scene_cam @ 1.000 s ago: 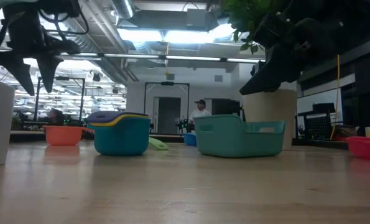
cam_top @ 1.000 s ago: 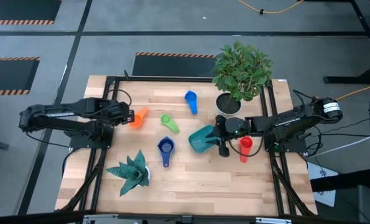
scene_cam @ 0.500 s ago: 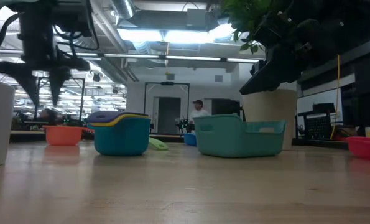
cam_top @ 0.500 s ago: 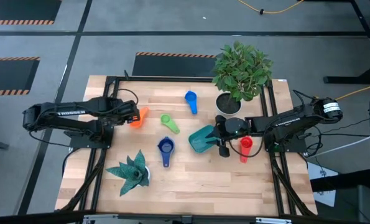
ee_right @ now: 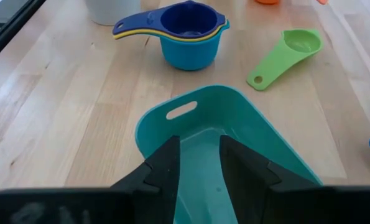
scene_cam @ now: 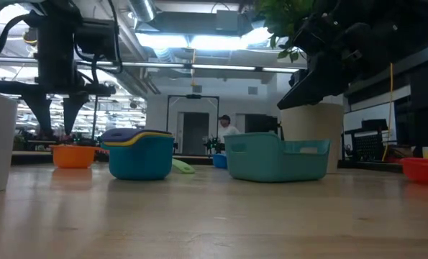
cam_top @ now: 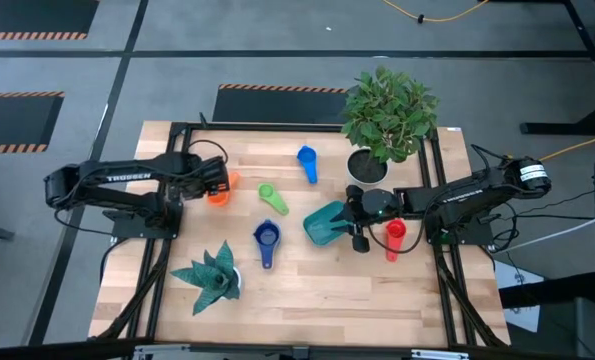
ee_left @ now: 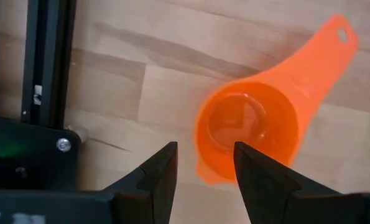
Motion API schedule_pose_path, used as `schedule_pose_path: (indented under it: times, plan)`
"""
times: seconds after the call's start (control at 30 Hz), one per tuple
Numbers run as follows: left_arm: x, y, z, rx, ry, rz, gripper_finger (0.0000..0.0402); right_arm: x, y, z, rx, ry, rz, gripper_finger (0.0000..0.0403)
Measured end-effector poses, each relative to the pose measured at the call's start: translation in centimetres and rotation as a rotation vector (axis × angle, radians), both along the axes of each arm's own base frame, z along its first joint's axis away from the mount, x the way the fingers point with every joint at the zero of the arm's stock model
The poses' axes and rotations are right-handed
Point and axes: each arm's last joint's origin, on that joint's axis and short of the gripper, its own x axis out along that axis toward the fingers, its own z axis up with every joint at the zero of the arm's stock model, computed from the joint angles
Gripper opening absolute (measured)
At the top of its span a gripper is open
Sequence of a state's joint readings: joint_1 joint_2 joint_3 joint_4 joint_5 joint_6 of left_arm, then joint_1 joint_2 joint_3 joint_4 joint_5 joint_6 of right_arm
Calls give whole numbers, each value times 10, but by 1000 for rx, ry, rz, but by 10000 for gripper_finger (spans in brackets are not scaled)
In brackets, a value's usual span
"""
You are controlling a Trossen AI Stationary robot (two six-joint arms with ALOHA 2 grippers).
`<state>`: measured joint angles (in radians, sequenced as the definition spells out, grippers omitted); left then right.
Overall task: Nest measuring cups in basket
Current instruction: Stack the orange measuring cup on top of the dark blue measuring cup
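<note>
Basket [cam_top: 325, 222]: empty, bench centre, right hand [cam_top: 357, 222] released above its 3 o'clock rim.
Stack [cam_top: 266, 238]: blue-and-yellow cups nested, outside the basket.
Loose cups: red [cam_top: 395, 232], blue [cam_top: 308, 159], green [cam_top: 268, 193].
Orange cup [ee_left: 247, 130]: 9 o'clock; left hand [ee_left: 204, 180] released above it.

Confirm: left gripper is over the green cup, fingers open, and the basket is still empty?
Not quite. The left gripper is over the orange cup, not the green cup, which lies alone farther toward the table's middle. The left wrist view shows the open fingers framing the orange one. The rest holds: the basket is empty in the right wrist view.
</note>
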<state>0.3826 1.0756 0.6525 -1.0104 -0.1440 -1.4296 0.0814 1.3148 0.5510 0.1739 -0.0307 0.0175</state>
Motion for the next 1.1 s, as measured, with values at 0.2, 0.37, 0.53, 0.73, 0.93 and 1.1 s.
schedule_pose_path:
  times: [0.2,0.37,0.53,0.73,0.93,1.1]
  plan:
    - [4,5,-8,-26,43,17,150,0,0,0,0,-1,0,118]
    - [12,7,-18,-80,84,-39,150,0,0,0,0,-1,0,118]
    - [17,9,-26,-95,103,-65,150,0,0,0,0,-1,0,118]
    - [18,11,-26,-89,104,-72,150,0,0,0,1,-1,0,118]
    - [17,12,-26,-88,111,-109,142,0,0,0,2,0,-1,118]
    - [17,12,-26,-85,113,-109,109,0,0,0,1,0,-1,118]
